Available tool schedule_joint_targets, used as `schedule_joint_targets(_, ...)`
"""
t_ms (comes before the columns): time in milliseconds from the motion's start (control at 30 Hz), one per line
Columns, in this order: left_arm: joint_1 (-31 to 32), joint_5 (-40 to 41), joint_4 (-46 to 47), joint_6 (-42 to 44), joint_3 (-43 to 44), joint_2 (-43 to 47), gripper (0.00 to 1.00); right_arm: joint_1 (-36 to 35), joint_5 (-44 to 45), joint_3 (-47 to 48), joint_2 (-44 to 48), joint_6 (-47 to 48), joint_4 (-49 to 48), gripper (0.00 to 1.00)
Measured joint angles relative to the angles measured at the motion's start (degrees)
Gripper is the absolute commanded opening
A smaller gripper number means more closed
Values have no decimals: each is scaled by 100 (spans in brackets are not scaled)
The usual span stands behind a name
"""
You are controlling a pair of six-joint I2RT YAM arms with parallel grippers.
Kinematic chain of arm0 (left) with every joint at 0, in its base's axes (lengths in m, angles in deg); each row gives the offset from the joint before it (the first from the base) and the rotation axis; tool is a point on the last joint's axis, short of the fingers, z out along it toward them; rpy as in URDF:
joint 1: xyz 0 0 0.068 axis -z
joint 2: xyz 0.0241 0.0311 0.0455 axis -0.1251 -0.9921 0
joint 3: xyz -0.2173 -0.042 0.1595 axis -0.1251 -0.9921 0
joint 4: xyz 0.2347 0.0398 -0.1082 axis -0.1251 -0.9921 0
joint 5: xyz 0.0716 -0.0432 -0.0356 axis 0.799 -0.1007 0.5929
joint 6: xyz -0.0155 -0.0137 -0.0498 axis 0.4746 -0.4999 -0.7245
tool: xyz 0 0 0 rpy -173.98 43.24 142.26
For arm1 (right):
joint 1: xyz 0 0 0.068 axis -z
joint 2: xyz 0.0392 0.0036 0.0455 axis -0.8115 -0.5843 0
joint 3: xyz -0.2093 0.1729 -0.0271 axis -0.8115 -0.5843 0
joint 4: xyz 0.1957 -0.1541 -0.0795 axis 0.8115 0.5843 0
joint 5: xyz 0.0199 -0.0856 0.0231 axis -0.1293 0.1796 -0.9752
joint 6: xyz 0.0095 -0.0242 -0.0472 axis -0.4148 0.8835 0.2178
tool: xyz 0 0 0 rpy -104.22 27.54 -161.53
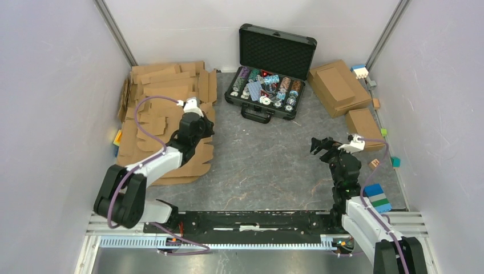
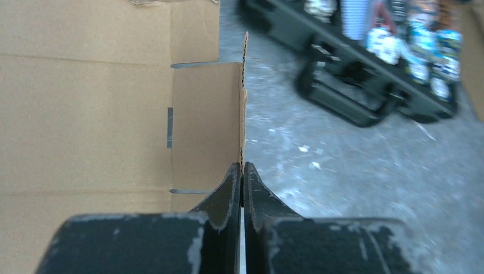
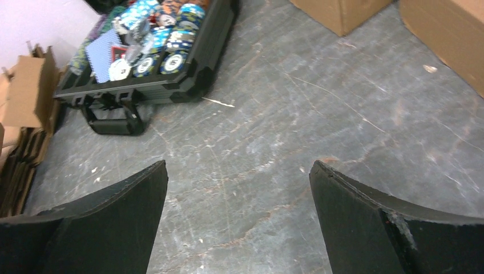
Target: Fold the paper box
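in my left wrist view, my left gripper (image 2: 242,171) covers the very spot it pinches on the paper box (image 2: 205,125). the flap stands edge-on, so its far face is hidden. the cardboard runs off the left edge, and i can't tell where this blank ends and the ones under it begin. the black case (image 2: 354,97) is a blur, cut by the top edge. from above, my own wrist hides that pinch, and the case's contents are too small to name. my right gripper (image 3: 238,166) has both fingers cropped at the bottom. the brown boxes (image 3: 342,12) are sliced by the top and right edges, the stack of blanks (image 3: 17,165) by the left.
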Motion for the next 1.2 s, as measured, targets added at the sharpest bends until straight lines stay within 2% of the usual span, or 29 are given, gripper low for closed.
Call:
schedule_joint_targets(167, 544, -350, 267, 74, -251, 708, 3, 4, -863, 0, -387, 103, -673, 98)
schedule_joint_targets(400, 868, -1626, 1082, 96, -621, 964, 5, -199, -2312, 107, -1305, 162, -1729, 98)
schedule_joint_targets(567, 1344, -2218, 1438, 109, -564, 623, 27, -452, -2778, 179, -1456, 247, -2114, 98)
schedule_joint_targets(633, 1598, -2441, 1526, 140, -494, 398, 50, -518, -2861, 190, -1462, 293, -2212, 98)
schedule_joint_targets(667, 1718, -2549, 1552, 177, -442, 273, 58, -546, -2892, 197, -1464, 317, -2245, 98)
schedule_joint_targets(733, 1886, -2752, 1565, 280, -339, 85, 68, -603, -2949, 221, -1480, 363, -2277, 98)
schedule_joint_targets(800, 1943, -2830, 1569, 330, -297, 20, 73, -649, -2970, 247, -1510, 404, -2280, 98)
schedule_joint_targets(967, 1899, -2323, 1298, 365, -275, 138, 77, -776, -2992, 396, -1714, 490, -2227, 98)
schedule_joint_targets(1200, 1281, -612, 326, 306, -225, 472, 83, -1292, -2857, 973, -2162, 778, -1652, 98)
